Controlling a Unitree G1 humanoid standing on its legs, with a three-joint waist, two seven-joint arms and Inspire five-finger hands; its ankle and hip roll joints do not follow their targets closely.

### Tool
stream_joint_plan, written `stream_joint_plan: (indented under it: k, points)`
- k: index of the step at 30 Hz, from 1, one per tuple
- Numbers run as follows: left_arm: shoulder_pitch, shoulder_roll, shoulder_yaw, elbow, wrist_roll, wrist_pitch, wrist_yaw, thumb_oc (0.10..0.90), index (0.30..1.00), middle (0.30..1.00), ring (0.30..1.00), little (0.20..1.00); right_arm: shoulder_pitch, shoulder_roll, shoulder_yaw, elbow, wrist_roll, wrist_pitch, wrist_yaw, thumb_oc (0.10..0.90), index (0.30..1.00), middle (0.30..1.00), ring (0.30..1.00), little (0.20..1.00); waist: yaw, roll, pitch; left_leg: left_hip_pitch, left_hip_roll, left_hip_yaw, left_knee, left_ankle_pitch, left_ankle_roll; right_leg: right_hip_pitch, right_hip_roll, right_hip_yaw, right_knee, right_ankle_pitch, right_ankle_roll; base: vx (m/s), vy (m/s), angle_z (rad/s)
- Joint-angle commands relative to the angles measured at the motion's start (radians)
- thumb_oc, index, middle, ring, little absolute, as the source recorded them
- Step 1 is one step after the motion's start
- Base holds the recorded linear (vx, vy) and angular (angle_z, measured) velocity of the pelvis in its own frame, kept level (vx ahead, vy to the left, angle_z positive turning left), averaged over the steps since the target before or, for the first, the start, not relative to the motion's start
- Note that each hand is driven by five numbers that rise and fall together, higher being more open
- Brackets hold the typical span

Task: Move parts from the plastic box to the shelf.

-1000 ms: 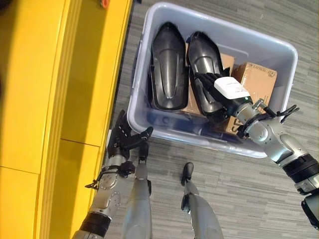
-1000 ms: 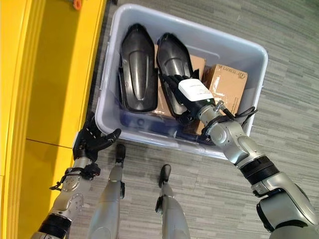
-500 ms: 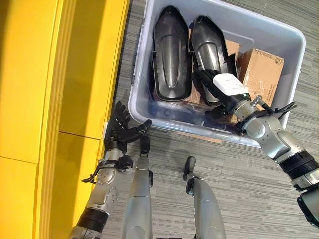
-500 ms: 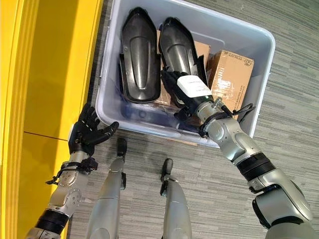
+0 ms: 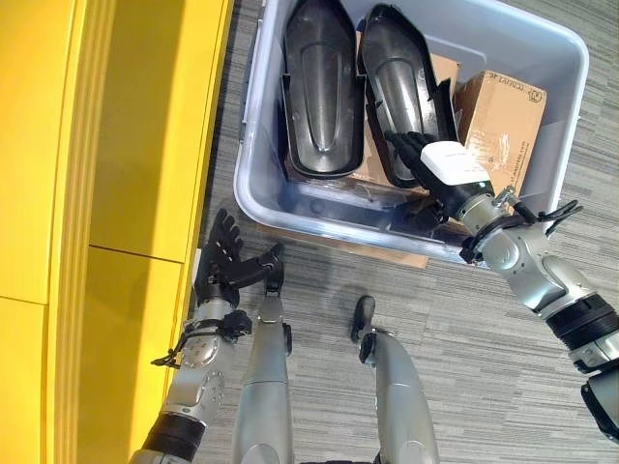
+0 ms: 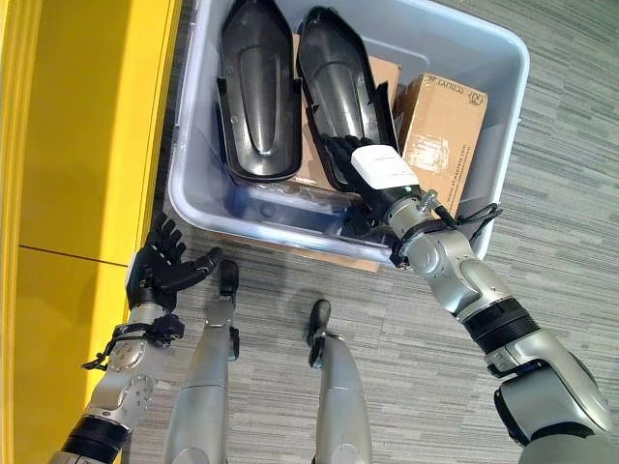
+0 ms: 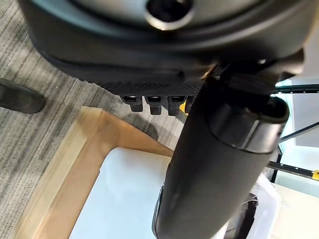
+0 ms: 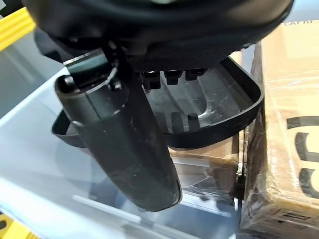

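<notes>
The right hand [image 5: 437, 170] is reaching into the box [image 5: 542, 43], its fingers straight over the near end of a black part [image 5: 398, 92], not gripping it. That part is lying lengthwise, pointing away from the hand, with a second part [image 5: 322, 87] parallel beside it. The left hand [image 5: 224, 274] is hanging spread outside the box, near the shelf [image 5: 106, 193].

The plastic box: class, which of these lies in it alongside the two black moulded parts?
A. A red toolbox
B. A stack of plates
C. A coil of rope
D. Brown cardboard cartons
D: brown cardboard cartons sit in the plastic box, one at its right side and another under the two black moulded parts, where the right robot hand reaches in.
</notes>
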Motion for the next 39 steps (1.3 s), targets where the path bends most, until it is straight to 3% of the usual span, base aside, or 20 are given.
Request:
stream_joint_plan:
  k: [1, 12, 39]
  points:
    - [0.012, 0.019, 0.033, -0.109, 0.057, -0.063, -0.006, 0.9, 1.0, 1.0, 1.0, 1.0, -0.051, -0.098, -0.107, -0.103, -0.011, -0.045, -0.081, 0.9, 1.0, 1.0, 1.0, 1.0, -0.006, 0.031, -0.009, 0.039, 0.105, -0.03, 0.169, -0.194, -0.059, 0.171, -0.006, 0.034, -0.08, 0.006, 0.011, 0.0, 0.0, 0.0]
    - [0.031, 0.016, 0.05, -0.125, 0.063, -0.063, -0.004, 0.9, 1.0, 1.0, 1.0, 1.0, 0.053, -0.113, -0.214, -0.232, 0.01, -0.076, -0.085, 0.9, 1.0, 1.0, 1.0, 1.0, -0.02, 0.025, -0.027, 0.037, 0.1, -0.026, 0.16, -0.185, -0.059, 0.171, -0.007, 0.037, -0.092, 0.014, 0.012, 0.0, 0.0, 0.0]
    - [0.039, 0.024, 0.051, -0.137, 0.058, -0.076, 0.002, 0.9, 1.0, 1.0, 1.0, 1.0, -0.073, -0.111, -0.139, -0.067, 0.001, -0.038, -0.123, 0.9, 1.0, 1.0, 1.0, 1.0, 0.0, 0.045, -0.003, -0.004, 0.088, -0.03, 0.174, -0.188, -0.057, 0.15, -0.012, 0.034, -0.084, 0.005, 0.011, 0.0, 0.0, 0.0]
